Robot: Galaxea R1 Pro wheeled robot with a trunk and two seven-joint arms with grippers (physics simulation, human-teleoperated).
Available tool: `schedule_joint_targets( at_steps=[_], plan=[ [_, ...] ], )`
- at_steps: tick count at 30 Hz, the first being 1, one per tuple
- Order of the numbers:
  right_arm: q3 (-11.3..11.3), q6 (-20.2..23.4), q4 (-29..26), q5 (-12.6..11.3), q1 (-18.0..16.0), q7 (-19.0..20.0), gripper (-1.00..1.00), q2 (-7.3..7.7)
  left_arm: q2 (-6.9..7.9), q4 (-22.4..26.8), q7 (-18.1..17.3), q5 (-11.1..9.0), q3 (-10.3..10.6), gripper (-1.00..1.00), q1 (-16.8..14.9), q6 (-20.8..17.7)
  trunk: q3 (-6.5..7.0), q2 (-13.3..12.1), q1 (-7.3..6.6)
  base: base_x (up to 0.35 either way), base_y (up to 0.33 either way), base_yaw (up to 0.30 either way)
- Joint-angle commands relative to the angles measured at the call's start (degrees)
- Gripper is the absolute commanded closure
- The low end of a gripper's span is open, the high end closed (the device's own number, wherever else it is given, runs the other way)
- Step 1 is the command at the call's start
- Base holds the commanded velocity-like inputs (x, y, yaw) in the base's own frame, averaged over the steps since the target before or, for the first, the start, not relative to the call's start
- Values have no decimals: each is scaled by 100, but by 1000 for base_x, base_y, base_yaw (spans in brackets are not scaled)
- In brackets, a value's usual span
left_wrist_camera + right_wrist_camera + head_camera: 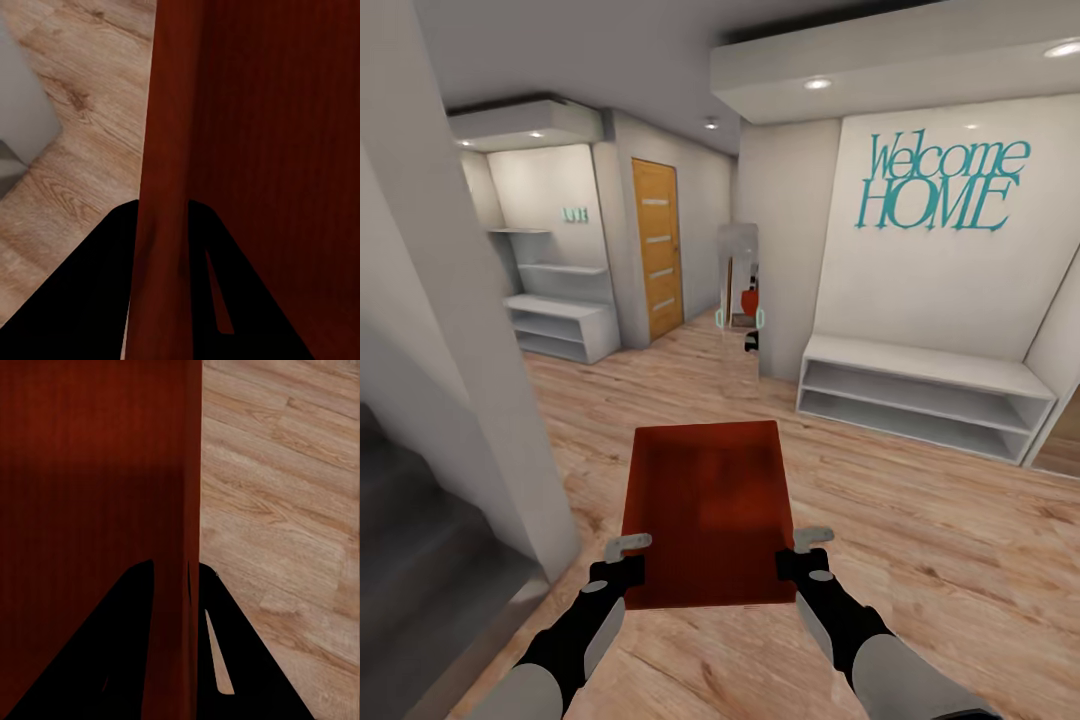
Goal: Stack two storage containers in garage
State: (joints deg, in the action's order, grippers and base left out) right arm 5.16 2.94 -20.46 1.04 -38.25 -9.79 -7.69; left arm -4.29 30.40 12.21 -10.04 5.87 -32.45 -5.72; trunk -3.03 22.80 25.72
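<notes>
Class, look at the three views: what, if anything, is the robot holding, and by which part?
One storage container, carried above the wood floor. The left gripper clamps its left side wall, the right gripper its right side wall, both near the robot's end.

We carry the storage container [705, 510] at twelve o'clock, left tool [622, 560] on its left wall, right tool [807, 553] on its right. A bench [920, 395] lies at two o'clock, a door [657, 250] at eleven.

Storage container [705, 500] — matt, finely ribbed orange-red plastic — above grainy wood-plank floor [920, 540].
</notes>
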Motion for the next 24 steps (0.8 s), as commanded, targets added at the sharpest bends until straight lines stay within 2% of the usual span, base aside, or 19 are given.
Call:
schedule_joint_targets(
  at_steps=[1, 24],
  plan=[
    [-24, 26, -2, -218, 0, 12, 100, -7, 2, 27, 132, -165, -59, 100, -7, 150, -13, 13, 7, 322, 0, 0],
    [-24, 30, -2, -218, 1, 4, 100, -5, 5, 10, 132, -165, -59, 100, -7, 308, -13, 13, 7, 322, 0, 0]
  ],
)
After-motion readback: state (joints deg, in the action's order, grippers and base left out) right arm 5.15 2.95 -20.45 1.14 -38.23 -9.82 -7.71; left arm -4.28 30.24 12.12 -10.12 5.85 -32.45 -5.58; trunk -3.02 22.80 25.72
